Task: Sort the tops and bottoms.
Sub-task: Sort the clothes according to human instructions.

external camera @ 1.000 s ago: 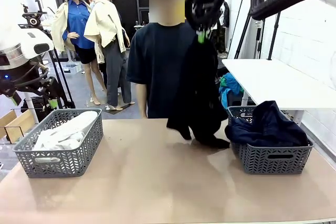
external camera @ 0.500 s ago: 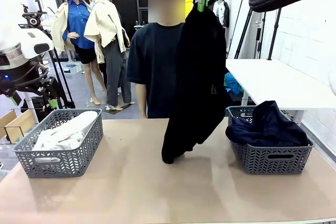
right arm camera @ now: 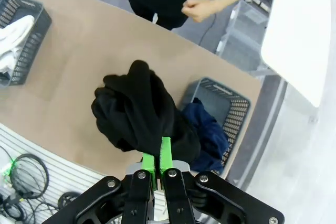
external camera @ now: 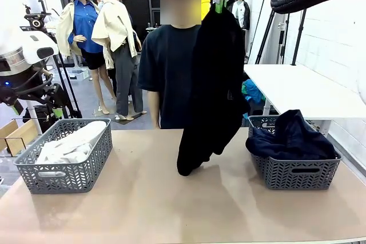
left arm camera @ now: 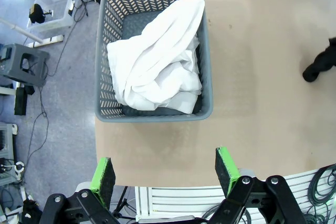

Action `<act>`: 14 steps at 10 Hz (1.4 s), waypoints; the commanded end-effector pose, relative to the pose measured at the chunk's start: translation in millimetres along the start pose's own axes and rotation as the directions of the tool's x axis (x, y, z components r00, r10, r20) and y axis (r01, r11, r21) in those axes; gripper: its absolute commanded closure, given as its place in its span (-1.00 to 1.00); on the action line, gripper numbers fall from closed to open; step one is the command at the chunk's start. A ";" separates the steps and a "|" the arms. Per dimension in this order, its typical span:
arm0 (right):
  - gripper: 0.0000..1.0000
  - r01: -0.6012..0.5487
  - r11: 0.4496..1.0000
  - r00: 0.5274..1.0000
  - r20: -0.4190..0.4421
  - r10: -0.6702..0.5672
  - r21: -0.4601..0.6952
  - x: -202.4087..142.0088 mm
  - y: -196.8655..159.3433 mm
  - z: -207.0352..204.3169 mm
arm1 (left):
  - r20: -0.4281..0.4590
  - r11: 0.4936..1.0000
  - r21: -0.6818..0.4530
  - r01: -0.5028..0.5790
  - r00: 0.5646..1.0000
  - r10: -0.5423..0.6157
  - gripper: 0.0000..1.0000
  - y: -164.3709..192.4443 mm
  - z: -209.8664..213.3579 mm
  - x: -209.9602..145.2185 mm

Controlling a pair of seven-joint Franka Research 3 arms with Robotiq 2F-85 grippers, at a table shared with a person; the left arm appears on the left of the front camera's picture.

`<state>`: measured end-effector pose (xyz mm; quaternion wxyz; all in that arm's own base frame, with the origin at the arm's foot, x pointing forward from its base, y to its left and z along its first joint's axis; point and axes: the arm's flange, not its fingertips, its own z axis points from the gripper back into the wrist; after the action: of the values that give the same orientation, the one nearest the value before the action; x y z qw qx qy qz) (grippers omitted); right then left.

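Note:
A black garment (external camera: 214, 84), one of the bottoms, hangs high over the table's middle from my right gripper (external camera: 219, 5), which is shut on its top; its lower end dangles just above the tabletop. The right wrist view looks down on the same black garment (right arm camera: 139, 114) bunched past the pinched green fingertips of my right gripper (right arm camera: 160, 157). Navy bottoms (external camera: 291, 135) fill the right grey basket (external camera: 294, 172). White tops (external camera: 71, 144) lie in the left grey basket (external camera: 63, 178). My left gripper (left arm camera: 164, 174) is open, high above the table edge near the basket (left arm camera: 205, 77) of white tops (left arm camera: 160, 61).
A person in a black T-shirt (external camera: 168, 72) stands at the far side, behind the hanging garment, one fist (right arm camera: 195, 9) over the table's far edge. A white side table (external camera: 297, 87) stands behind the right basket. The tan tabletop (external camera: 171, 204) lies between the baskets.
My right gripper rose with the black garment, lifting its lower end off the table so it hangs long. Over the last half second it barely moved. The left arm stayed still.

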<state>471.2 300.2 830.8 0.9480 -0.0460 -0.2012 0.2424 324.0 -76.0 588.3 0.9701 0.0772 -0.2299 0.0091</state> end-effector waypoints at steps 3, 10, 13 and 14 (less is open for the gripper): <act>1.00 0.003 1.000 1.000 0.000 -0.003 0.000 -0.5 -1.2 0.5 | -0.010 1.000 -0.005 0.003 1.000 -0.003 -1.00 2.6 0.4 -0.2; 1.00 0.003 1.000 1.000 0.000 -0.003 0.000 -0.5 -1.2 0.5 | -0.010 1.000 -0.005 0.003 1.000 -0.003 -1.00 2.6 0.4 -0.2; 1.00 0.003 1.000 1.000 0.000 -0.003 0.000 -0.5 -1.2 0.5 | -0.010 1.000 -0.005 0.003 1.000 -0.003 -1.00 2.6 0.4 -0.2; 1.00 0.003 1.000 1.000 0.000 -0.003 0.000 -0.5 -1.2 0.5 | -0.010 1.000 -0.005 0.003 1.000 -0.003 -1.00 2.6 0.4 -0.2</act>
<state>471.2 300.2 830.8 0.9480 -0.0460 -0.2012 0.2424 324.0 -76.0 588.3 0.9701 0.0772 -0.2299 0.0091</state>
